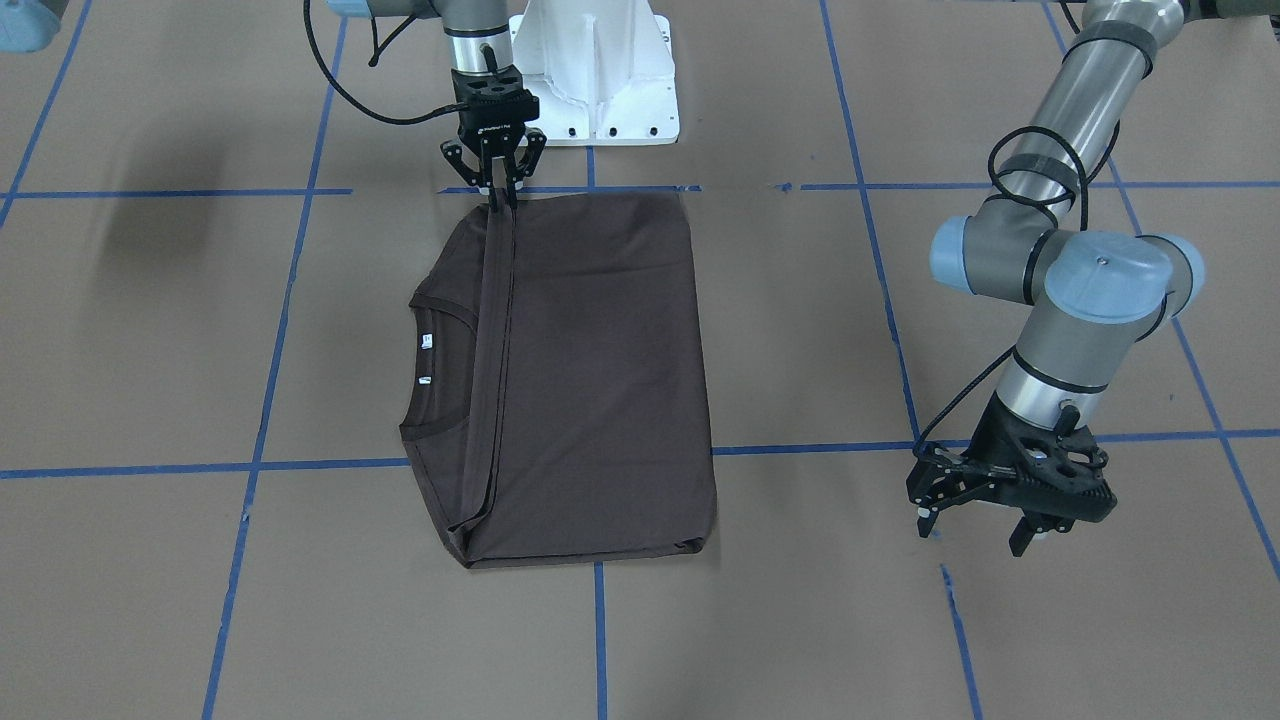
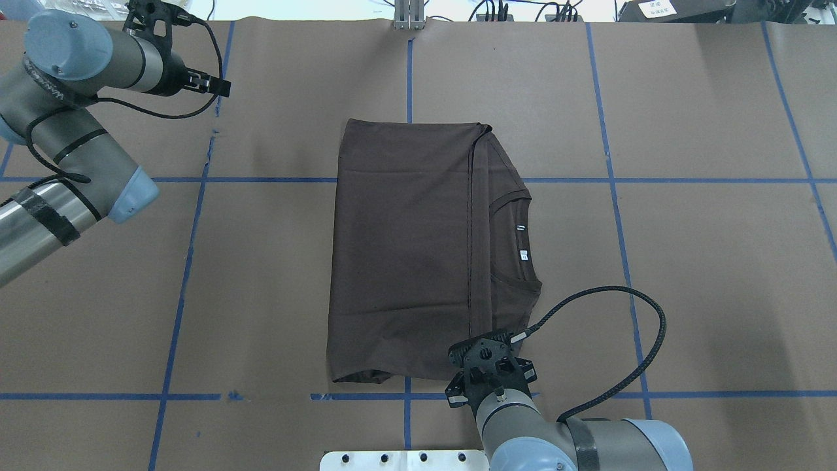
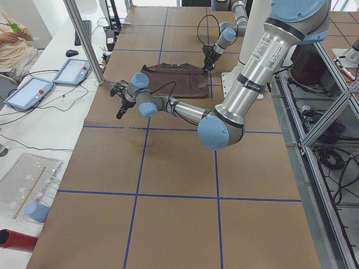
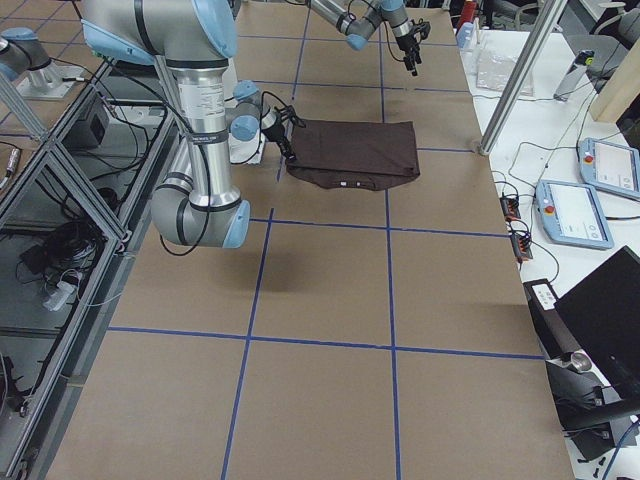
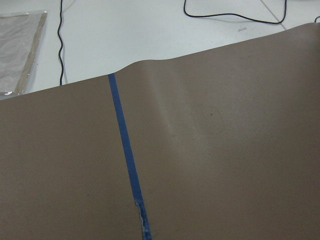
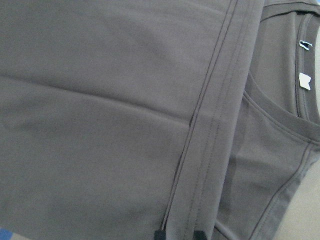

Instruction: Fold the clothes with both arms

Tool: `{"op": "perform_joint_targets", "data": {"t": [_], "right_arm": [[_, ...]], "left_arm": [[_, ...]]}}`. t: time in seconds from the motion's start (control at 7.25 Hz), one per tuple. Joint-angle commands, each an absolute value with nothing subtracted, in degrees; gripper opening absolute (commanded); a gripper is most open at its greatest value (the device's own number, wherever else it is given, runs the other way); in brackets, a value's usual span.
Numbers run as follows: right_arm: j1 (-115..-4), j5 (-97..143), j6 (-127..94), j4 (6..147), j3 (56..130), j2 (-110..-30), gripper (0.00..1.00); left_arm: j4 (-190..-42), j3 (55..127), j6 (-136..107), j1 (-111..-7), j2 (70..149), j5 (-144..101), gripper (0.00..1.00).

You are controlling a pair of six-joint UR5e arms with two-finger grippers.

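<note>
Closest to the front camera, the left gripper hangs wide and empty over the table, at four o'clock from the T-shirt. That shirt lies mid-table, sleeves tucked in, hem drawn across toward the collar at nine o'clock. At twelve, the right gripper is closing on the hem's corner. Probably a release and one last fold remain.

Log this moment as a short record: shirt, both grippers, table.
shirt: T-shirt lies flat, folded to a rectangle, with its collar exposed toward the robot's right
right gripper: right gripper is closing on the shirt's edge nearest the robot base
left gripper: left gripper is open over bare table, clear of the shirt
table: table has a brown cover with blue tape lines
</note>
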State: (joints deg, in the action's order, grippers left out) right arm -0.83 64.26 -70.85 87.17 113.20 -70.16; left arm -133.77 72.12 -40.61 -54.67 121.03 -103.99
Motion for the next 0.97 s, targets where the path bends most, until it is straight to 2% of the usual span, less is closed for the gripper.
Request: {"op": "perform_joint_targets", "data": {"t": [0.0,0.41,0.83], "right_arm": [[-1.1,64.2,-70.8,87.1,113.3,-70.0,0.0],[-1.8,64.2,-71.9,87.1,114.1,-71.2,0.0],[0.0,64.2,-78.1,87.1,118.3,-78.2,0.0]], "left_arm": [[-133.8,72.2,-40.6,-54.7,121.0,-104.0,1.0],[-133.8,72.2,-40.6,-54.6,121.0,-104.0,1.0],[-133.8,72.1,-40.6,-54.5,121.0,-104.0,1.0]]}}
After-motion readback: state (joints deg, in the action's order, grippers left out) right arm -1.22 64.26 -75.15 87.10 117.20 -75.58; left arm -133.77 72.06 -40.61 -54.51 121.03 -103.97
